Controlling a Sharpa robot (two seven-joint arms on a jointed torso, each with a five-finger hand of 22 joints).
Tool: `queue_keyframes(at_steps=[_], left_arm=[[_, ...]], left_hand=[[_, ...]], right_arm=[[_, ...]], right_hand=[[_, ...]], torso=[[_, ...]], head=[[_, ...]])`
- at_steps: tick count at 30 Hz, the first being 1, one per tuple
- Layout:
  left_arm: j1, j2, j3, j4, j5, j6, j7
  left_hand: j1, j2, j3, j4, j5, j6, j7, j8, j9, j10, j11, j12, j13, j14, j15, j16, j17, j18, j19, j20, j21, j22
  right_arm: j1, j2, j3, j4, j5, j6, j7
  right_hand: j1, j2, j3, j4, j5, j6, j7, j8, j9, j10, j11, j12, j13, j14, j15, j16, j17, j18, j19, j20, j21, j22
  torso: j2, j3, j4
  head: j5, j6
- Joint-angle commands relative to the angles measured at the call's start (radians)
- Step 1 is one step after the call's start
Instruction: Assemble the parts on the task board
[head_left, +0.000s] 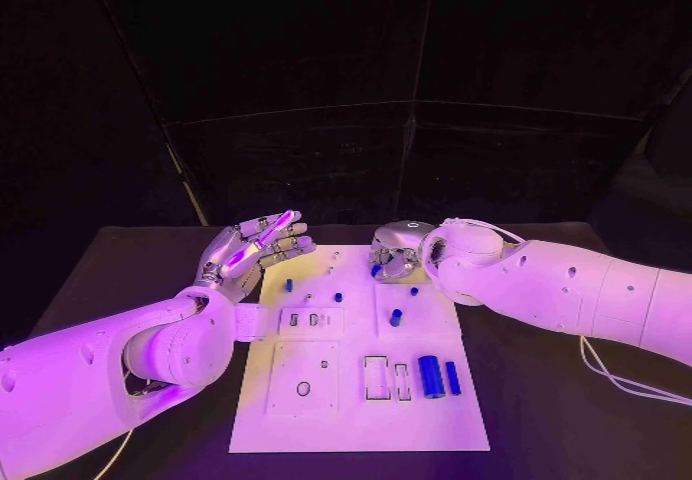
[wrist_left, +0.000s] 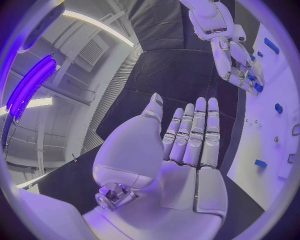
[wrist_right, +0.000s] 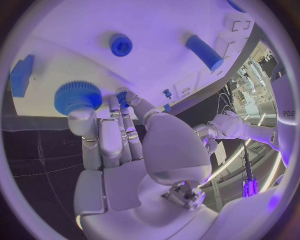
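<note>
The white task board lies mid-table with small blue parts on it. My right hand hovers low over the board's far end and pinches a small blue part between thumb and a finger. A blue gear sits right at another fingertip; I cannot tell whether they touch. My left hand is raised beside the board's far left edge, palm flat and fingers straight, holding nothing. The left wrist view shows the right hand with blue at its fingertips.
A thick blue cylinder and a thinner one lie near the board's front right, beside rectangular slots. Small blue pegs stand mid-board. A round blue piece and a blue cylinder lie nearer the front than my right fingers.
</note>
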Motion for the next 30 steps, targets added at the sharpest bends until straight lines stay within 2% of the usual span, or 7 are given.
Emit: queue_keyframes(at_steps=[1, 6, 9, 12, 18, 22, 30], left_arm=[[0.002, -0.001, 0.001, 0.002, -0.001, 0.015, 0.001], [0.002, -0.004, 0.001, 0.001, -0.001, 0.016, 0.0], [0.002, -0.004, 0.001, -0.001, -0.001, 0.014, 0.0], [0.002, -0.004, 0.001, -0.002, -0.001, 0.014, 0.0], [0.002, -0.002, 0.001, -0.005, -0.001, 0.015, -0.001], [0.002, 0.002, 0.001, -0.007, -0.001, 0.016, -0.002], [0.002, 0.009, 0.001, -0.012, -0.001, 0.015, -0.002]], left_hand=[[0.006, 0.003, -0.002, -0.004, 0.004, 0.004, 0.011, -0.005, -0.001, 0.0, 0.007, -0.007, -0.001, 0.004, 0.003, -0.004, -0.001, 0.011, 0.009, 0.001, -0.006, -0.002], [0.006, 0.003, -0.002, -0.004, 0.004, 0.004, 0.011, -0.005, -0.001, 0.0, 0.007, -0.007, -0.001, 0.004, 0.003, -0.004, -0.001, 0.011, 0.009, 0.001, -0.006, -0.002], [0.006, 0.003, -0.003, -0.005, 0.004, 0.004, 0.011, -0.006, -0.002, -0.001, 0.007, -0.008, -0.001, 0.004, 0.003, -0.005, -0.002, 0.011, 0.009, 0.001, -0.007, -0.003], [0.007, 0.003, -0.003, -0.006, 0.004, 0.003, 0.011, -0.007, -0.002, -0.002, 0.008, -0.01, -0.001, 0.005, 0.003, -0.006, -0.002, 0.011, 0.01, 0.001, -0.008, -0.003], [0.007, 0.003, -0.003, -0.006, 0.004, 0.003, 0.011, -0.007, -0.002, -0.002, 0.008, -0.01, -0.001, 0.005, 0.003, -0.006, -0.002, 0.011, 0.01, 0.001, -0.008, -0.003], [0.007, 0.003, -0.003, -0.006, 0.004, 0.003, 0.011, -0.007, -0.002, -0.002, 0.008, -0.01, -0.001, 0.005, 0.003, -0.006, -0.002, 0.011, 0.01, 0.001, -0.008, -0.003], [0.007, 0.003, -0.003, -0.006, 0.004, 0.003, 0.011, -0.007, -0.002, -0.002, 0.008, -0.01, -0.001, 0.005, 0.003, -0.006, -0.002, 0.011, 0.01, 0.001, -0.008, -0.003]], right_arm=[[0.0, -0.007, 0.0, 0.016, -0.002, -0.086, 0.022], [0.0, -0.016, 0.0, 0.041, 0.023, -0.186, 0.045], [0.001, -0.012, 0.001, 0.043, 0.033, -0.216, 0.049], [0.001, 0.008, 0.018, 0.023, 0.039, -0.233, 0.056], [0.001, 0.061, 0.032, -0.046, 0.053, -0.251, 0.082], [0.001, 0.099, 0.034, -0.09, 0.06, -0.254, 0.098], [0.001, 0.174, 0.035, -0.174, 0.068, -0.22, 0.114]], right_hand=[[0.005, 0.007, 0.011, 0.001, -0.005, 0.013, 0.001, 0.006, 0.003, 0.011, -0.002, 0.005, 0.002, 0.028, -0.004, 0.005, -0.001, -0.013, 0.0, -0.006, 0.005, 0.003], [0.007, 0.004, 0.022, 0.001, -0.003, 0.024, -0.003, 0.008, 0.004, 0.021, -0.006, 0.007, 0.004, 0.027, -0.007, 0.007, -0.001, -0.013, -0.001, -0.008, 0.009, 0.007], [0.007, 0.003, 0.023, 0.001, -0.002, 0.025, -0.003, 0.008, 0.004, 0.021, -0.006, 0.007, 0.004, 0.027, -0.007, 0.007, -0.001, -0.014, -0.001, -0.009, 0.009, 0.008], [0.006, 0.001, 0.024, 0.001, -0.001, 0.024, -0.002, 0.007, 0.003, 0.02, -0.006, 0.006, 0.004, 0.027, -0.007, 0.007, -0.001, -0.014, -0.001, -0.009, 0.01, 0.008], [0.005, -0.004, 0.032, 0.002, 0.006, 0.021, -0.001, 0.003, 0.002, 0.017, -0.004, 0.002, 0.003, 0.027, -0.007, 0.01, 0.001, -0.014, -0.002, -0.009, 0.014, 0.012], [0.005, -0.006, 0.034, 0.002, 0.008, 0.021, 0.0, 0.002, 0.001, 0.016, -0.004, 0.0, 0.003, 0.028, -0.006, 0.011, 0.002, -0.014, -0.002, -0.009, 0.015, 0.013], [0.002, -0.012, 0.039, 0.003, 0.008, 0.018, 0.001, -0.002, 0.0, 0.012, -0.002, -0.003, 0.002, 0.028, -0.005, 0.012, 0.002, -0.015, -0.002, -0.008, 0.017, 0.016]], torso=[[0.002, 0.0001, 0.0013], [0.003, -0.0016, 0.0013], [0.004, -0.0019, 0.0031], [0.005, -0.0016, 0.0037], [0.006, -0.0033, 0.006], [0.007, -0.0034, 0.0086], [0.008, -0.004, 0.0053]], head=[[0.002, 0.002], [0.004, 0.006], [0.004, 0.006], [0.006, 0.01], [0.01, 0.009], [0.01, 0.011], [0.016, 0.01]])
